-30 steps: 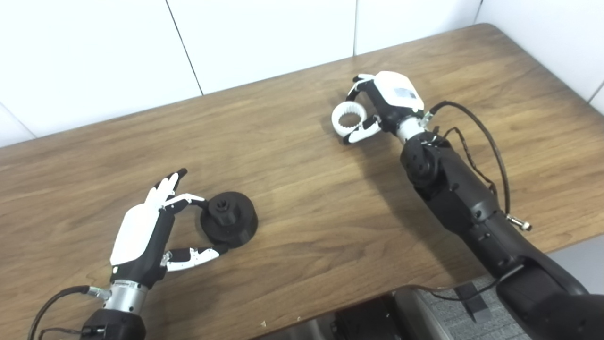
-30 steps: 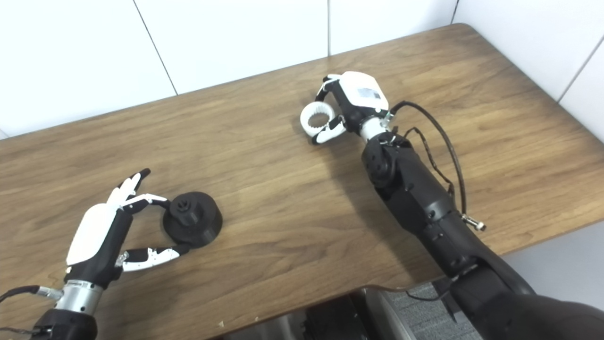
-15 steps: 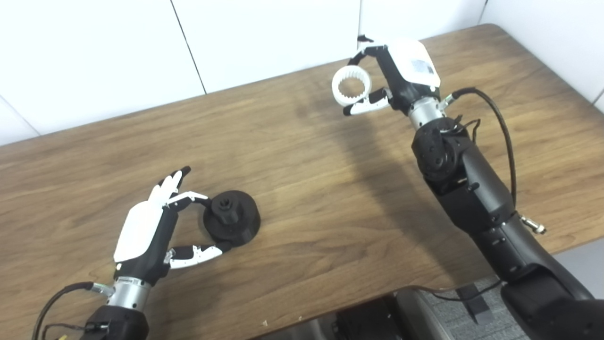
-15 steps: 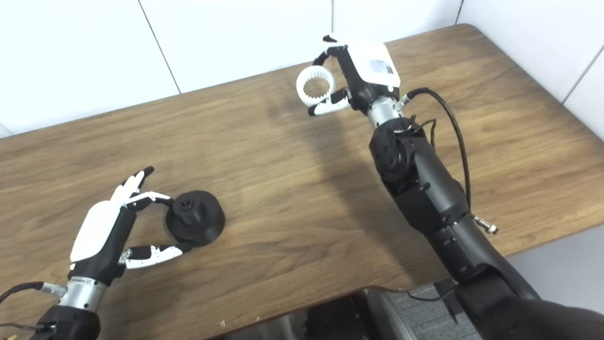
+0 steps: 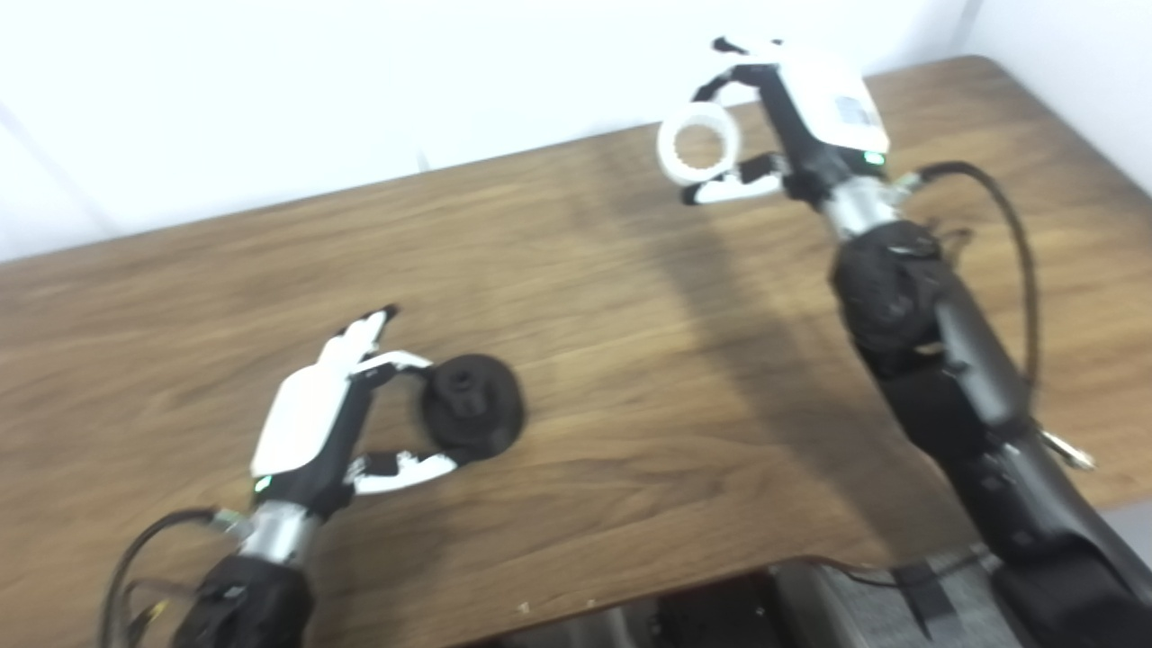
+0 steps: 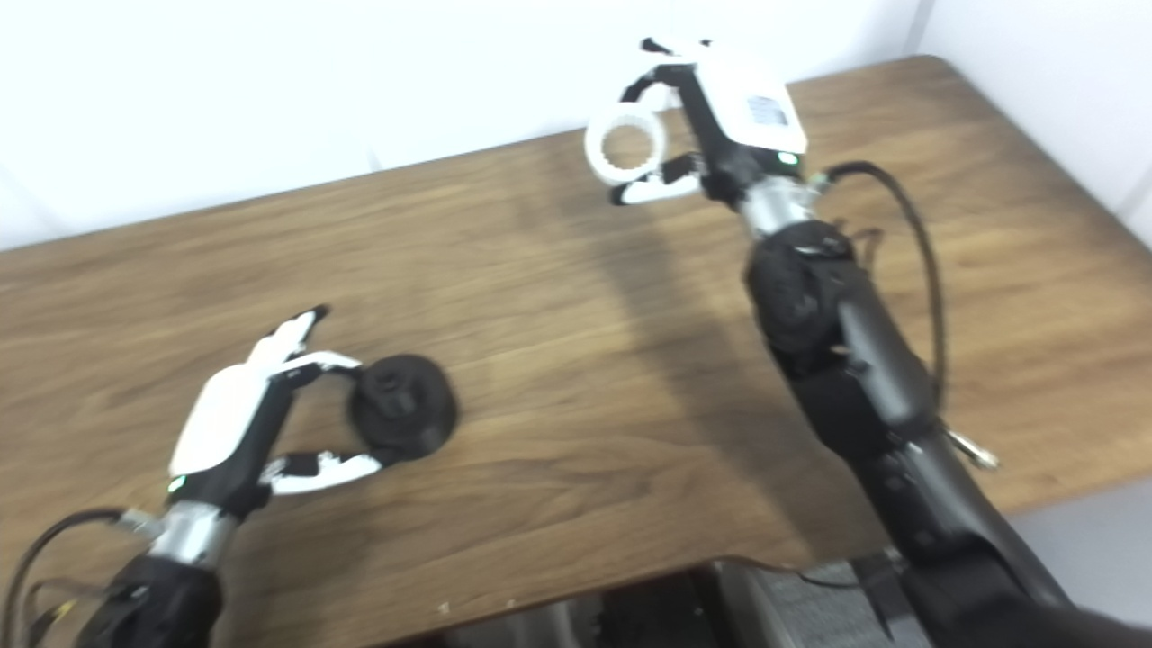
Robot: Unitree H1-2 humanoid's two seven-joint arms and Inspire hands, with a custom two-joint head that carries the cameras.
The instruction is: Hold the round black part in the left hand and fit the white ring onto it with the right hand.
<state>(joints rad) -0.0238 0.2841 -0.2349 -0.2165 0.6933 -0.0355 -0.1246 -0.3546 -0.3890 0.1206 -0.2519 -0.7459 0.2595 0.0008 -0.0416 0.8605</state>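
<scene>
The round black part (image 5: 472, 409) rests on the wooden table (image 5: 630, 360) at the near left. My left hand (image 5: 310, 427) sits just left of it, with a finger and the thumb pressed against its far and near sides. My right hand (image 5: 810, 117) is raised above the table's far edge, right of centre. It is shut on the white toothed ring (image 5: 697, 153), which it holds out to its left with the hole facing me. The ring is far from the black part. Both views are blurred.
A white wall (image 5: 360, 81) runs behind the table. The right forearm with its loose black cable (image 5: 1008, 234) crosses the table's right side. The table's front edge (image 5: 630, 576) lies near, with dark objects on the floor below.
The right hand lifted the white ring off the table and now holds it high near the far edge. The left hand and black part stayed put. The camera has shifted.
</scene>
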